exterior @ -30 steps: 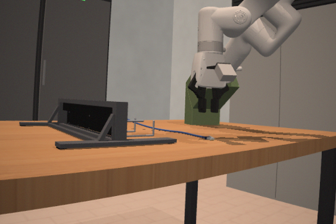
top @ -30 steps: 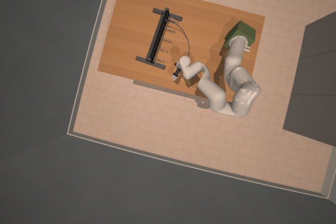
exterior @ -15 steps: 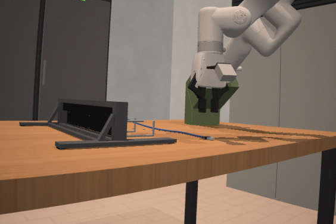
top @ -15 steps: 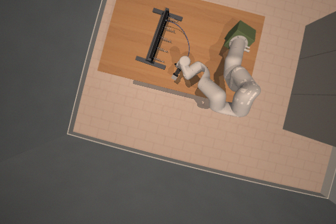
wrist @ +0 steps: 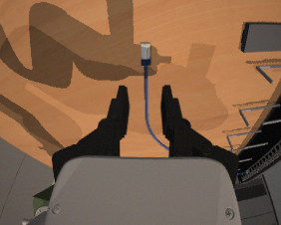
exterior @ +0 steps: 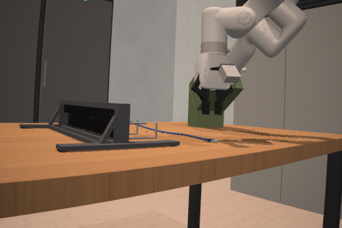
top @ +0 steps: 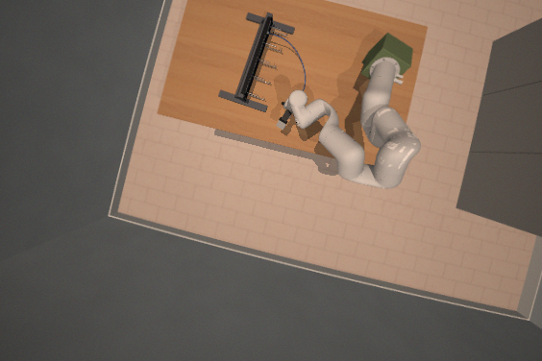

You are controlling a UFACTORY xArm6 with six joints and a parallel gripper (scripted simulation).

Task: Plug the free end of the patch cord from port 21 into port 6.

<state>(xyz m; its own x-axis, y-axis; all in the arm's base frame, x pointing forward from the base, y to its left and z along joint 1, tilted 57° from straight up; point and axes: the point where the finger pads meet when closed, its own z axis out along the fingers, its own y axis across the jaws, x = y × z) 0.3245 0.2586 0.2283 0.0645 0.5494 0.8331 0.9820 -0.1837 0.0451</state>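
The cord's free plug (exterior: 214,140) (wrist: 147,53), clear with a dark blue boot, lies on the table. Its blue cord (top: 304,63) (exterior: 176,133) (wrist: 146,100) curves back to the far end of the rack (top: 255,57) (exterior: 122,124), which stands upright on two feet. My gripper (exterior: 211,108) (wrist: 144,96) points down, partly open and empty, well above the table. In the wrist view the cord runs through the gap between the fingertips, far below them, and the plug shows beyond the tips. In the top view the arm hides the plug. Port numbers are not readable.
Thin metal cable guides (top: 257,96) (exterior: 156,130) (wrist: 244,116) stick out from the rack toward the cord. The rack's near foot (top: 242,101) (exterior: 118,145) (wrist: 261,37) lies close to the gripper's side. The table's edge (top: 298,149) (exterior: 242,163) is near the arm. The green base (top: 391,52) (exterior: 206,119) stands behind.
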